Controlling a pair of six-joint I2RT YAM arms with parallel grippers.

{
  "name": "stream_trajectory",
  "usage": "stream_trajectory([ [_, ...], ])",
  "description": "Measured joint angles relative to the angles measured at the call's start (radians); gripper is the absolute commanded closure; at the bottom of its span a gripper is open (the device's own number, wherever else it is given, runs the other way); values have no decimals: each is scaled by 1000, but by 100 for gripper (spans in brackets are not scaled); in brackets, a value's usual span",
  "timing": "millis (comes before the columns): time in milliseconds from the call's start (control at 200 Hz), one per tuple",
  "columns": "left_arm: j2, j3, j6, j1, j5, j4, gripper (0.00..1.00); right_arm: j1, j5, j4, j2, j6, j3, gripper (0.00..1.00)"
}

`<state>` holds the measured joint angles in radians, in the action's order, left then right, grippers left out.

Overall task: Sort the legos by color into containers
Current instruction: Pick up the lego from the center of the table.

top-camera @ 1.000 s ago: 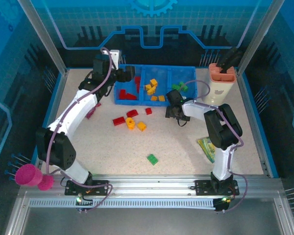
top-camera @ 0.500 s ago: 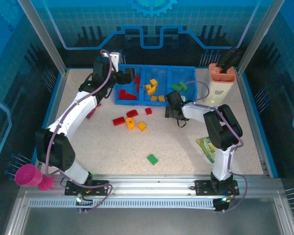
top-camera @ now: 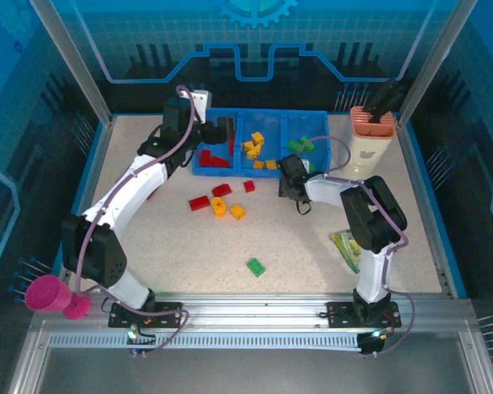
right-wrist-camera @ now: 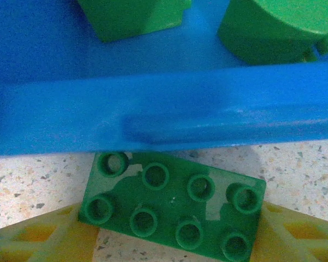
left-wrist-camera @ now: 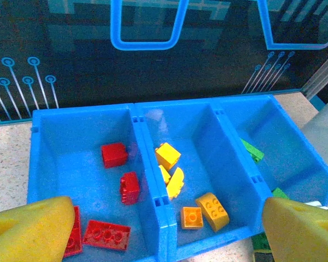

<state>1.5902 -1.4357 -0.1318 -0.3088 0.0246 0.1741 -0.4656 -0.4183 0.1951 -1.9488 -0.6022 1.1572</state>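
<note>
The blue bin (top-camera: pixel 261 171) has three compartments: red bricks (left-wrist-camera: pixel 114 154) on the left, orange-yellow ones (left-wrist-camera: pixel 213 210) in the middle, green ones (top-camera: pixel 301 145) on the right. Loose on the table lie red bricks (top-camera: pixel 200 203), orange-yellow bricks (top-camera: pixel 237 212) and one green brick (top-camera: pixel 255 267). My left gripper (top-camera: pixel 223 131) hovers open over the red compartment with nothing between its fingers (left-wrist-camera: pixel 33 232). My right gripper (top-camera: pixel 288 170) is low against the bin's front wall (right-wrist-camera: pixel 164 117). Its yellow fingers (right-wrist-camera: pixel 298 237) press both ends of a flat green plate (right-wrist-camera: pixel 172 210) on the table.
A beige holder with an orange top (top-camera: pixel 371 139) stands right of the bin. A snack packet (top-camera: pixel 347 246) lies by the right arm. A pink cup (top-camera: pixel 45 293) sits off the table's near left corner. A dark red item (top-camera: pixel 155 188) lies beside the left arm.
My left gripper has swung right, further over the bin's red compartment. The right gripper has edged slightly closer to the bin's front wall.
</note>
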Motion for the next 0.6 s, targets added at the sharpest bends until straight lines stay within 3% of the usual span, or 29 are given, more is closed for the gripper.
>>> stream_trajectory([
  [210,0,0,0,-2,0,0,10,0,0,-7,-4,0,3,45],
  [600,0,22,0,-2,1,0,10,-39,42,7,98,-17,-97,46],
])
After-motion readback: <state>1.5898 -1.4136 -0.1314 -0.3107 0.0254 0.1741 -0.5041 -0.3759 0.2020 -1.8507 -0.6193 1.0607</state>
